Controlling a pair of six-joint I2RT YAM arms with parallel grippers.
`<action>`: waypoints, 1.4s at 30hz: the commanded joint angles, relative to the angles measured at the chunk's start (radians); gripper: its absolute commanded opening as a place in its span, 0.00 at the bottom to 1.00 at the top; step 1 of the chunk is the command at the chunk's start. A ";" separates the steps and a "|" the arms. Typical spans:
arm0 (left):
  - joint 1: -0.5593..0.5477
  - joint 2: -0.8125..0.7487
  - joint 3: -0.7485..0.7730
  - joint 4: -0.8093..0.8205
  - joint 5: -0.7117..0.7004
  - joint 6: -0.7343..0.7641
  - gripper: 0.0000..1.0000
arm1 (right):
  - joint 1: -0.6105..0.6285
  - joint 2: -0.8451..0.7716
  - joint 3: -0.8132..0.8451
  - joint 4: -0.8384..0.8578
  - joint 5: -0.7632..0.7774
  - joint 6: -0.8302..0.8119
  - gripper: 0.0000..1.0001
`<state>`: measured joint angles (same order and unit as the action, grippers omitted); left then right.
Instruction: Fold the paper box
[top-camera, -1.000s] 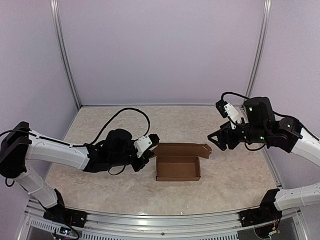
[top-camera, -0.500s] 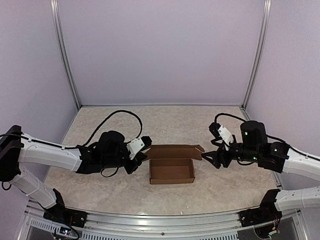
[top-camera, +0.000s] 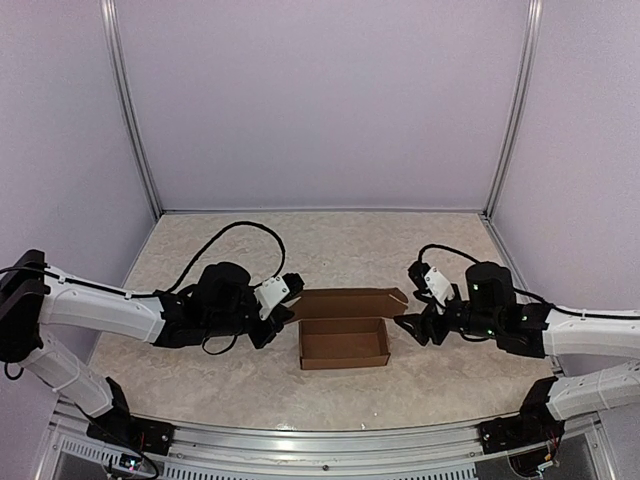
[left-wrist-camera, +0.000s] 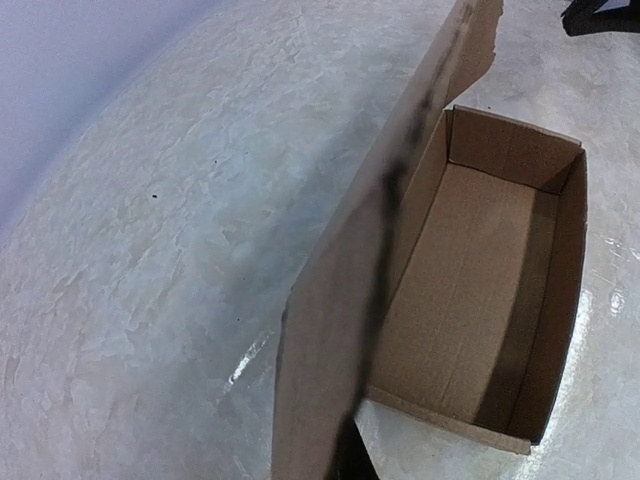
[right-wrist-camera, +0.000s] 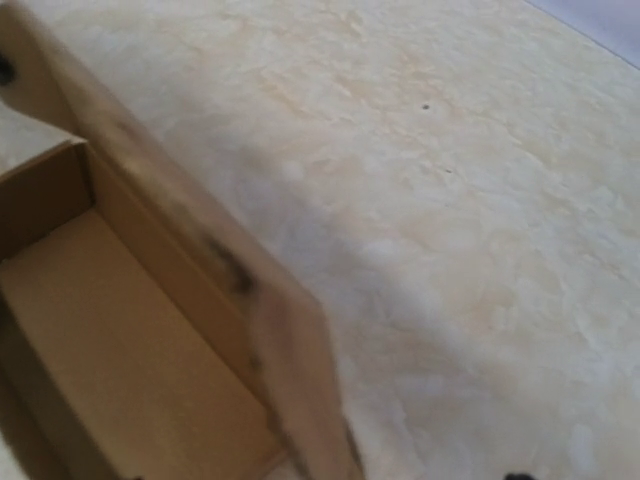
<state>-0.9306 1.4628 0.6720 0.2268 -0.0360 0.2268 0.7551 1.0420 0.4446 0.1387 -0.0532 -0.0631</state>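
Left end effector (top-camera: 283, 303) meets the left end of the lid flap (top-camera: 350, 298). The right end effector (top-camera: 412, 326) is just beside the flap's right end. The paper box (top-camera: 343, 342) sits low in the middle on the tabletop (top-camera: 200, 250).

From the left wrist, the flap runs up from bottom middle. A dark finger (left-wrist-camera: 352, 462) touches it, so it looks pinched.

From the right wrist no fingers show, so I cannot tell if they are apart. I think both ends should tip the flap down together, slowly, or it may twist.

Soft overhead light leaves faint shadows beside the paper box (top-camera: 344, 343), whose lid (right-wrist-camera: 230, 270) blurs in both wrist views, with table (left-wrist-camera: 150, 230) glare just beside it.
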 joint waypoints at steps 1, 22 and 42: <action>0.007 0.008 0.007 -0.022 0.011 -0.007 0.00 | -0.033 0.050 -0.023 0.124 0.015 -0.004 0.74; 0.011 0.007 0.003 -0.028 -0.005 -0.012 0.00 | -0.115 0.176 -0.048 0.256 -0.180 0.029 0.35; 0.012 0.005 0.005 -0.023 -0.038 -0.038 0.16 | -0.115 0.170 -0.074 0.258 -0.244 0.004 0.00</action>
<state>-0.9260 1.4631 0.6720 0.2153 -0.0414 0.2073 0.6495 1.2118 0.3935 0.3901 -0.2699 -0.0422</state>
